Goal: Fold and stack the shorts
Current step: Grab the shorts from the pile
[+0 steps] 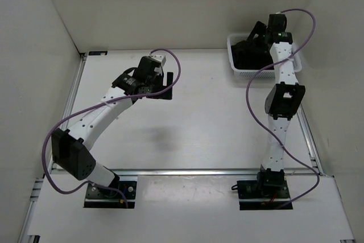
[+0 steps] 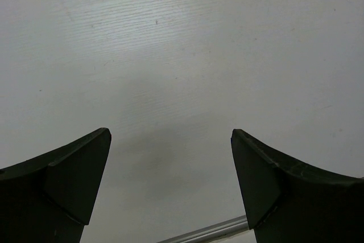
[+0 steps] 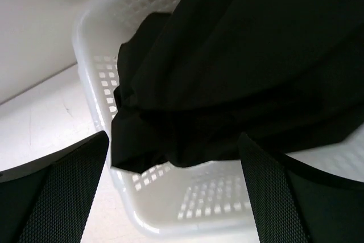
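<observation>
- Counted one pair of soft black fabric shorts point(image 3: 244, 72), heaped inside one white plastic mesh basket point(image 3: 187, 203) at the white tabletop's point(image 1: 199, 118) far right corner.
- Found two black hands: left hand point(image 2: 170, 140) spread wide, empty, over the tabletop; right hand point(image 3: 173, 135) spread wide above the shorts, gripping nothing.

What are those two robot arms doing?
They are supposed to fold some shorts, but the folding has not started. The right claw hangs open over the black shorts, which lie bunched up in the white basket at the far right corner of the table. It has not grabbed them yet. The left claw is open too, holding nothing, above a bare part of the table.
</observation>
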`<state>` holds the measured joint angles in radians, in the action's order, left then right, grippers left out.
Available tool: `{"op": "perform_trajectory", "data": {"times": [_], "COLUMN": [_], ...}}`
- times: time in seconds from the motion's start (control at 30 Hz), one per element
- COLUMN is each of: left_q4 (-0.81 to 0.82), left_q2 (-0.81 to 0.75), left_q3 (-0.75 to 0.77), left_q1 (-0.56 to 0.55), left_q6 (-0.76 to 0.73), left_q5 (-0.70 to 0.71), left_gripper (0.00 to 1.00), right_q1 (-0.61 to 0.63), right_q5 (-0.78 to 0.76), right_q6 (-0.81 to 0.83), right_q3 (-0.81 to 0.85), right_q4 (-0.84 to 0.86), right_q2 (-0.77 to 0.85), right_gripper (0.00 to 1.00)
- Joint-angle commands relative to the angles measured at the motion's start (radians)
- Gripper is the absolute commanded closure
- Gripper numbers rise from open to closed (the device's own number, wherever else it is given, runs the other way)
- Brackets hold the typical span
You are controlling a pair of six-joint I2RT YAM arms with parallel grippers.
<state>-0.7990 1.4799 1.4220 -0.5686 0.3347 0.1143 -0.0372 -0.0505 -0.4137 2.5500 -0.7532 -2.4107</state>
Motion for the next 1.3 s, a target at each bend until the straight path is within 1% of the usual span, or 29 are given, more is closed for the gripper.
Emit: {"op": "perform_trajectory", "data": {"times": [0.0,0.1,0.17,0.23,0.37,0.4,0.47,0.5,0.57,0.63,0.67,0.7,0.73,0.83,0.87,0.9,0.97,1.0,1.07,1.1,1.17,1.2,1.23,1.27], "left_q4": [0.011,0.011,0.011,0.011,0.011,0.011,0.011,0.011,0.011,0.001,0.001,0.001,0.001,0.001,0.001,0.001,0.001,0.001,0.001,0.001,0.001,0.001,0.001,0.001], "left_q2": [0.016,0.042,0.053,0.072,0.082,0.095,0.117,0.117,0.152,0.171,0.171,0.186,0.201,0.227,0.227,0.240,0.240,0.240,0.224,0.212,0.188,0.175,0.145,0.128], "left_q3": [0.052,0.052,0.052,0.052,0.052,0.052,0.052,0.061,0.074,0.087,0.100,0.100,0.113,0.135,0.135,0.135,0.146,0.146,0.135,0.135,0.135,0.126,0.108,0.092], "left_q1": [0.006,0.006,0.006,0.006,0.006,0.006,0.006,0.006,0.006,0.006,0.006,0.006,0.006,0.006,0.006,0.006,0.006,0.006,0.006,0.006,0.015,0.015,0.024,0.024], "left_q6": [0.010,0.010,0.010,0.010,0.010,0.010,0.010,0.010,0.000,-0.011,-0.011,-0.011,-0.011,-0.020,-0.020,-0.020,0.003,0.003,0.027,0.027,0.042,0.058,0.114,0.148], "left_q5": [-0.015,-0.005,-0.005,-0.005,-0.015,-0.015,-0.015,-0.015,-0.036,-0.050,-0.050,-0.062,-0.071,-0.093,-0.114,-0.114,-0.125,-0.125,-0.125,-0.125,-0.116,-0.107,-0.107,-0.107], "left_gripper": [0.01,0.01,0.01,0.01,0.01,0.01,0.01,0.01,0.01,0.01,0.01,0.01,0.01,0.01,0.01,0.01,0.01,0.01,0.01,0.01,0.01,0.01,0.02,0.02], "right_q1": [-0.001,-0.001,-0.001,-0.010,-0.010,-0.010,-0.021,-0.021,-0.035,-0.046,-0.046,-0.046,-0.046,-0.046,-0.033,-0.033,-0.033,-0.033,-0.024,-0.024,-0.004,-0.004,0.006,0.007], "right_q5": [0.190,0.201,0.201,0.190,0.130,0.082,0.034,0.015,-0.015,-0.043,-0.060,-0.060,-0.042,-0.031,-0.046,-0.055,-0.017,0.013,0.098,0.128,0.179,0.201,0.290,0.357], "right_q6": [-0.059,-0.106,-0.128,-0.157,-0.191,-0.204,-0.238,-0.255,-0.293,-0.306,-0.316,-0.326,-0.326,-0.304,-0.304,-0.277,-0.257,-0.226,-0.197,-0.159,-0.123,-0.113,-0.112,-0.112], "right_q3": [0.032,0.081,0.081,0.090,0.099,0.087,0.067,0.056,0.056,0.056,0.056,0.046,0.033,0.007,-0.028,-0.048,-0.083,-0.094,-0.109,-0.109,-0.109,-0.109,-0.109,-0.109], "right_q4": [0.162,0.222,0.273,0.339,0.394,0.408,0.423,0.437,0.451,0.451,0.460,0.460,0.481,0.500,0.500,0.500,0.509,0.509,0.500,0.488,0.442,0.428,0.419,0.419], "right_q2": [-0.057,-0.146,-0.198,-0.238,-0.269,-0.269,-0.269,-0.269,-0.269,-0.278,-0.278,-0.268,-0.243,-0.153,-0.122,-0.055,0.013,0.078,0.143,0.204,0.266,0.333,0.401,0.401], "right_gripper": [0.03,0.06,0.09,0.09,0.07,0.07,0.07,0.09,0.16,0.28,0.51,0.61,0.79,1.00,1.00,1.00,1.00,1.00,1.00,1.00,1.00,1.00,1.00,1.00]}}
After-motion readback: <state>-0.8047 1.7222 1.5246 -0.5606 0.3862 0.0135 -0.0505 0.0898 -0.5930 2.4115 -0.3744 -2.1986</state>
